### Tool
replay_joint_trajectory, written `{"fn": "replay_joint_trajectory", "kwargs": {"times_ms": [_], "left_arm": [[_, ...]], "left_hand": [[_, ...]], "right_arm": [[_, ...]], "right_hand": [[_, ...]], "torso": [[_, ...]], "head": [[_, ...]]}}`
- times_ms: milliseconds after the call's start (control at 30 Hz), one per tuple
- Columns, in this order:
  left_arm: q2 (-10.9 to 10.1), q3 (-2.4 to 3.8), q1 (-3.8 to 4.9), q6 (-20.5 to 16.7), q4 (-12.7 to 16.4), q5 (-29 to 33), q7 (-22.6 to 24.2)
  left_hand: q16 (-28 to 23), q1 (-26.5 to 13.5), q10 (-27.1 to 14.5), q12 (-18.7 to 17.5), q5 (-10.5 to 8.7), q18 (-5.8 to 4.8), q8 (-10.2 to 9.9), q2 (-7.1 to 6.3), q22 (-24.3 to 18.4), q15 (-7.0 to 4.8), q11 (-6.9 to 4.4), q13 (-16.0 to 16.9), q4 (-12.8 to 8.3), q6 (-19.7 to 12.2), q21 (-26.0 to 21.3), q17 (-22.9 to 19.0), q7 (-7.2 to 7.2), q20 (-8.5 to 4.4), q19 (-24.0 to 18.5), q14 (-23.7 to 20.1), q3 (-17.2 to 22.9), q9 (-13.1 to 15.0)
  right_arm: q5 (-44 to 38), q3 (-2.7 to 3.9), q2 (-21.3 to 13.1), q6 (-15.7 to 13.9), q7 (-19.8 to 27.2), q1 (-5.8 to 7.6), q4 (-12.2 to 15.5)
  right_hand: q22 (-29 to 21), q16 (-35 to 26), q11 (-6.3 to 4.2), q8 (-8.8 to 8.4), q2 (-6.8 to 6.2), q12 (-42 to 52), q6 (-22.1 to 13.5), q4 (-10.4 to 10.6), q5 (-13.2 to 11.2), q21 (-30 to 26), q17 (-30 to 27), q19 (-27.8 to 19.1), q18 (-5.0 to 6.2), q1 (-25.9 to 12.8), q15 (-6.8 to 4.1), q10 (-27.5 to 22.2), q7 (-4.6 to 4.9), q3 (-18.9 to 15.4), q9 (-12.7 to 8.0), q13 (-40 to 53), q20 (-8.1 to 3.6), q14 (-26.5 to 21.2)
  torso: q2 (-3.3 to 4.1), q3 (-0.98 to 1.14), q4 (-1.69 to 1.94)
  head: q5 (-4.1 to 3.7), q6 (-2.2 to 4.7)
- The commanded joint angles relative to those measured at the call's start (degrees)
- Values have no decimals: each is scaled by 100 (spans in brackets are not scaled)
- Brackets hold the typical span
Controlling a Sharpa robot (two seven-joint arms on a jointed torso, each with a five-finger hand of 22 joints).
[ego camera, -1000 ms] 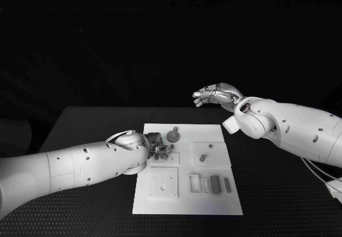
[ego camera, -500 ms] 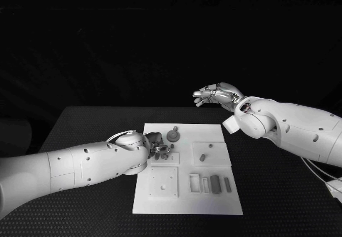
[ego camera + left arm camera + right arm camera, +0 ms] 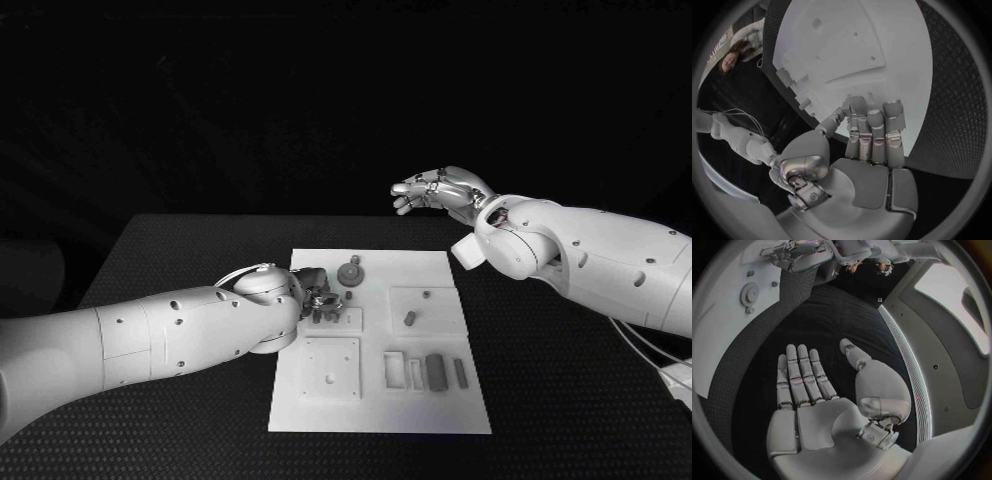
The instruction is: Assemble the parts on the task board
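Lying in the middle of the black table [image 3: 173, 250], the white task board [image 3: 378, 400] carries our grey parts: a round toothed piece [image 3: 352, 272] sits near the board's far edge, just beyond our left fingers; a short peg [image 3: 410, 319] rests in a raised square panel, off to the side of those fingers toward our right arm; two bars [image 3: 436, 370] lie in a row with two hollow white frames nearer the robot's body than the fingertips.

Our left hand [image 3: 320, 300] is down over the board's left part, fingertips at a small raised panel. From the left wrist camera the fingers [image 3: 873, 132] are bent side by side, pointing at the board's surface [image 3: 873, 55], with the thumb tip meeting the index finger. We cannot tell whether they are pinching a piece or only touching the board.

Our right hand [image 3: 440, 190] hangs well above the table beyond the board's far right corner, apart from every part. Its wrist camera shows a flat palm, fingers [image 3: 801, 375] extended and slightly spread, thumb out to the side, nothing in them.
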Motion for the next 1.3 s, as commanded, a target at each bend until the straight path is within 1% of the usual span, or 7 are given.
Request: {"fn": "replay_joint_trajectory", "kwargs": {"times_ms": [33,367,600,733,800,900,1300], "left_arm": [[4,2,-1,127,15,-7,23],[13,-2,-9,100,13,3,74],[17,-3,-17,108,6,48,84],[18,-3,-18,89,5,53,81],[17,-3,-18,83,3,55,79],[18,-4,-19,85,1,55,78],[13,-4,-20,124,2,57,71]], "left_hand": [[42,87,-34,-17,-5,189,-24,-18,100,-73,6,-7,203,33,-34,-12,40,-66,-61,-20,514,-9],[57,99,-25,-13,6,192,-42,-161,92,-73,6,-18,225,52,-41,-43,39,-64,-42,-14,463,-21],[69,59,-24,-17,-31,194,-64,-301,78,-71,8,-33,299,56,-61,-78,43,-61,-19,-9,380,-32],[72,62,-24,-18,-31,196,-71,-339,75,-72,8,-37,316,53,-67,-87,45,-62,-13,-8,369,-35],[74,52,-24,-18,-33,196,-78,-386,73,-71,10,-40,342,49,-72,-96,47,-61,-8,-8,352,-37],[80,35,-21,-16,-37,198,-88,-468,70,-71,11,-43,394,43,-80,-109,51,-61,2,-6,322,-40],[98,43,-15,-6,-38,203,-98,-557,70,-74,9,-44,453,41,-87,-126,51,-64,17,-1,298,-39]], "right_arm": [[19,2,4,89,54,-6,-2],[20,1,8,103,54,-9,-4],[20,1,11,107,53,-15,-7],[23,1,13,128,46,-19,-14],[24,1,13,124,46,-19,-12],[25,1,13,128,47,-20,-11],[32,1,16,143,43,-31,-19]], "right_hand": [[9,-33,-2,22,13,-33,-50,27,-12,-22,9,2,-68,11,7,46,116,1,-10,-12,19,44],[15,-51,1,23,14,-40,-57,33,-11,-34,18,-1,-69,19,10,44,119,-1,-22,-28,19,41],[18,-61,1,25,9,-42,-58,35,-12,-41,22,-4,-70,21,12,46,120,-4,-27,-35,20,38],[20,-67,2,25,9,-44,-61,40,-12,-45,26,-5,-70,20,13,46,124,-6,-32,-40,21,37],[22,-72,2,26,9,-44,-62,46,-12,-48,29,-6,-71,16,14,48,130,-9,-36,-44,21,37],[24,-78,3,27,7,-46,-63,51,-12,-52,32,-7,-72,14,16,49,135,-12,-40,-48,22,35],[30,-93,3,30,1,-48,-66,64,-12,-64,42,-10,-73,9,18,53,145,-20,-51,-61,23,33]], "torso": [[2,0,-2],[1,-1,-1],[0,-2,0],[0,-1,1],[0,-1,1],[1,0,2],[-1,1,0]], "head": [[3,-16],[-11,-42],[-11,-43],[-3,-53],[19,-53],[13,-55],[6,-72]]}}
